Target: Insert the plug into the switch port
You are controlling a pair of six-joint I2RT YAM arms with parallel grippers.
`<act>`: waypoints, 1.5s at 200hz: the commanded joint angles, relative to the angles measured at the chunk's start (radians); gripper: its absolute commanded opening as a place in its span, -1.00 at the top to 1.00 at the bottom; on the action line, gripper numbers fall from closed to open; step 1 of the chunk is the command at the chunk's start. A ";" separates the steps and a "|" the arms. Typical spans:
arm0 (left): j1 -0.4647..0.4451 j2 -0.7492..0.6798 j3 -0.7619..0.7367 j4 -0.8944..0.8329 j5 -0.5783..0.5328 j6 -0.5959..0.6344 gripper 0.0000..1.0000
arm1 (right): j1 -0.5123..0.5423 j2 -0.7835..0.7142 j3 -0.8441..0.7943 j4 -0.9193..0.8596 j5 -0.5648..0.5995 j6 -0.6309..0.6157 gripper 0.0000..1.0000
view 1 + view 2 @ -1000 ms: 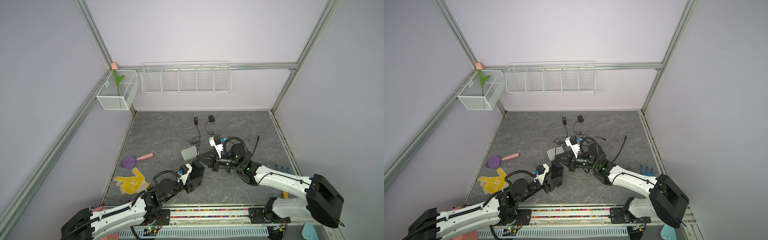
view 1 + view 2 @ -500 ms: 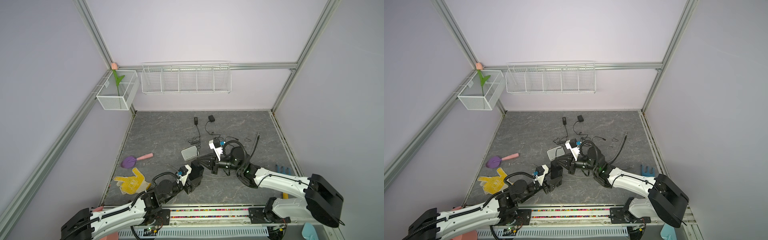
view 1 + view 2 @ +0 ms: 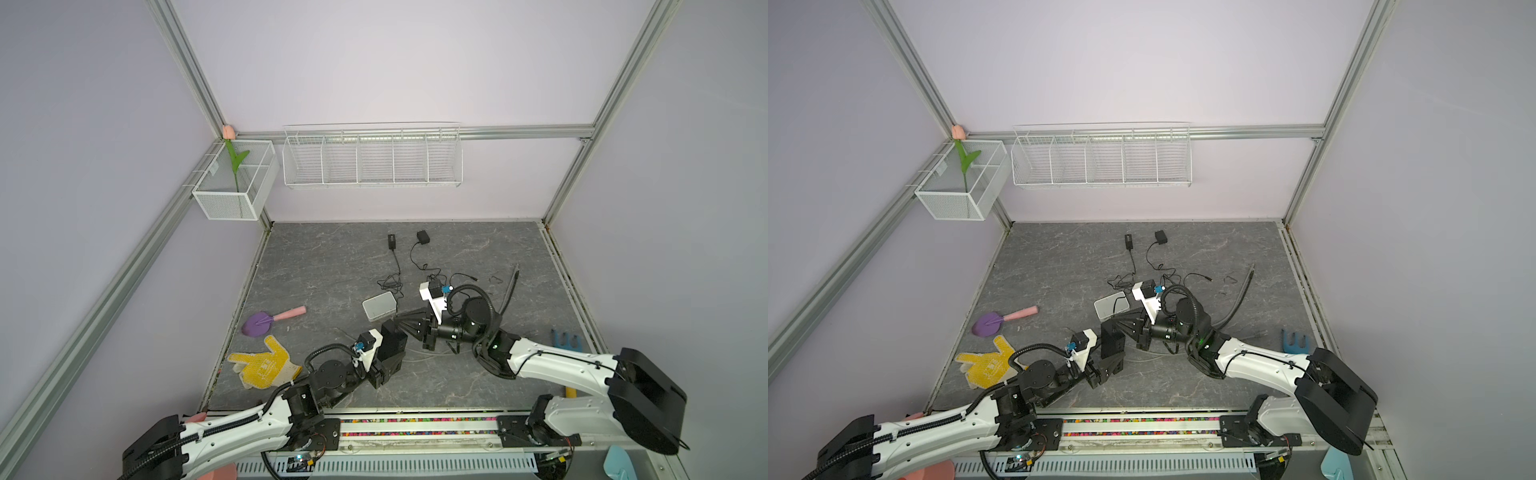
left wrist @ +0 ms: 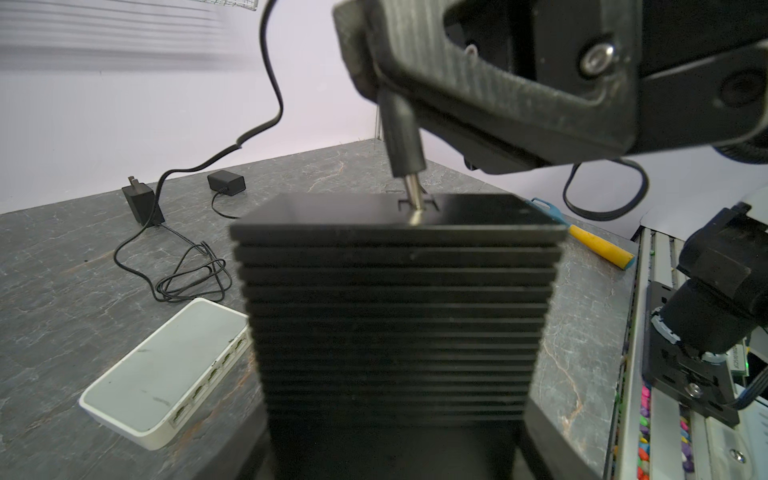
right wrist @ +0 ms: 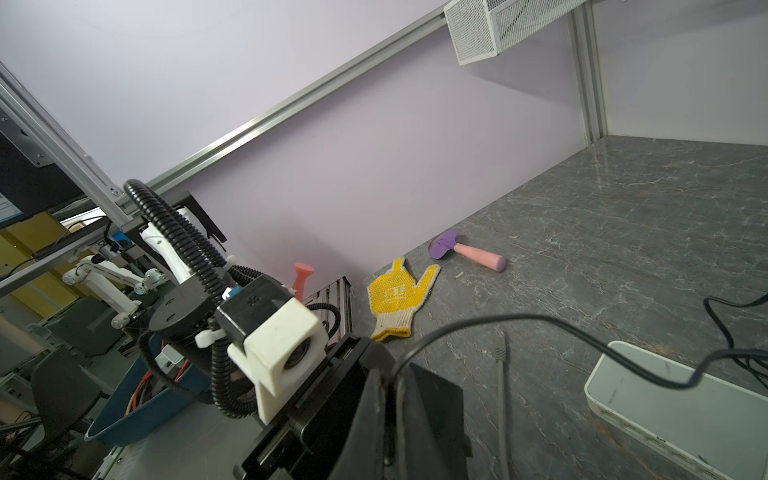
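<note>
Plug point(image 4: 402, 137), pinched in the closed right gripper point(image 3: 402, 324), touched its tip to the port point(image 4: 417, 205), upper centre of left wrist view, on the switch point(image 4: 395, 311) clamped by the left gripper point(image 3: 390, 359); full seating looked not yet done.

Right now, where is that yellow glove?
In both top views the yellow glove lies flat at the front left of the table, close to the left wall and just in front of the purple scoop.

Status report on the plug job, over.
Left gripper shut on black switch. Right gripper shut on plug, metal tip at the port, not seated. White switch lies aside, nothing blocking.
</note>
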 commanded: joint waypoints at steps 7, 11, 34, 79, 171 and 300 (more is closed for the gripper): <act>0.000 -0.003 0.077 0.040 -0.039 -0.045 1.00 | 0.023 -0.008 -0.032 -0.025 0.011 -0.033 0.86; 0.000 -0.003 0.081 0.035 -0.040 -0.046 1.00 | 0.025 -0.007 -0.032 -0.032 0.013 -0.037 0.86; -0.001 -0.003 0.087 0.032 -0.046 -0.048 1.00 | 0.036 -0.010 -0.031 -0.063 0.026 -0.056 0.87; -0.003 -0.064 0.076 0.034 -0.067 -0.048 1.00 | 0.053 -0.032 -0.053 -0.117 0.089 -0.087 0.87; -0.008 -0.133 0.102 -0.039 -0.059 -0.047 1.00 | 0.082 -0.012 -0.033 -0.204 0.117 -0.117 0.87; -0.012 -0.194 0.185 -0.092 -0.069 -0.033 1.00 | 0.089 0.083 -0.003 -0.256 0.142 -0.144 0.86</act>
